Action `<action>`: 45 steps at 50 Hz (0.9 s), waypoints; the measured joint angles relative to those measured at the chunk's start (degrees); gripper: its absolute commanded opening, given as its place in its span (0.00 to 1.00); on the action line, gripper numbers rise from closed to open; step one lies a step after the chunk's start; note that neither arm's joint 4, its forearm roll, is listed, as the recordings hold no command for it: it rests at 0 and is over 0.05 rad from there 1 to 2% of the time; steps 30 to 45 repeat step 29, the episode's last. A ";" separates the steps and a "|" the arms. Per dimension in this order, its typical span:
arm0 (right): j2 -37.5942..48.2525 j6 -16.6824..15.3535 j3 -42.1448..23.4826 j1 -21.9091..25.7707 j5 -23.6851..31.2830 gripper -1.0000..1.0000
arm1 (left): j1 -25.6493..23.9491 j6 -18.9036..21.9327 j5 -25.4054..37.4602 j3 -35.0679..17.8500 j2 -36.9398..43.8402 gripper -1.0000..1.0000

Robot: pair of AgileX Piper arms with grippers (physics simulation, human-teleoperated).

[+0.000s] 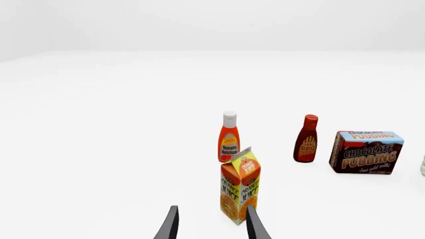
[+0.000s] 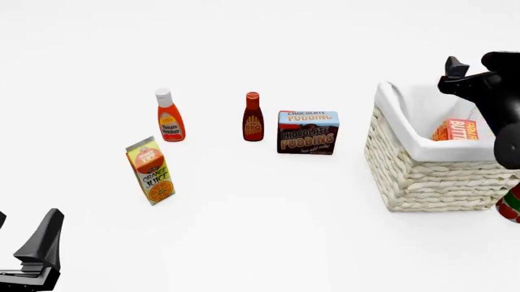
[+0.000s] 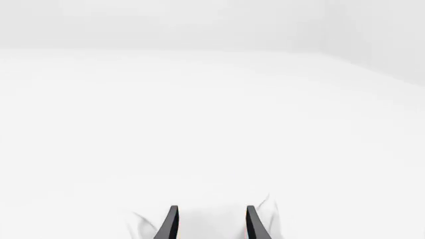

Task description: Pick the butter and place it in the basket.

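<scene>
The butter [image 2: 457, 130], a red-orange box, lies inside the basket [image 2: 422, 176], a large wicker basket with a white cloth lining, at the right of the front view. My right gripper [image 2: 460, 74] is above the basket's far side, open and empty, clear of the butter. In the right wrist view its fingers [image 3: 171, 221] stand apart with nothing between them, and only a bit of the white lining [image 3: 269, 214] shows below. My left gripper [image 2: 26, 230] is open and empty at the near left corner; in the left wrist view its fingers [image 1: 170, 224] are apart.
An orange juice carton [image 2: 151, 171] stands left of centre, with a tomato ketchup bottle [image 2: 169, 117] behind it. A BBQ sauce bottle [image 2: 252, 118] and the chocolate pudding box [image 2: 307, 132] stand mid-table. A red and green object [image 2: 511, 205] peeks out beside the basket's right corner.
</scene>
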 measured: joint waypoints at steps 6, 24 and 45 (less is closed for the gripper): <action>-2.76 -0.36 0.53 0.71 1.16 1.00 | 0.00 0.00 0.00 0.00 0.00 1.00; -13.49 -7.89 5.15 7.44 2.00 1.00 | 0.00 0.00 0.00 0.00 0.00 1.00; -15.86 -15.64 8.24 14.36 -2.14 1.00 | 0.00 0.00 0.00 0.00 0.00 1.00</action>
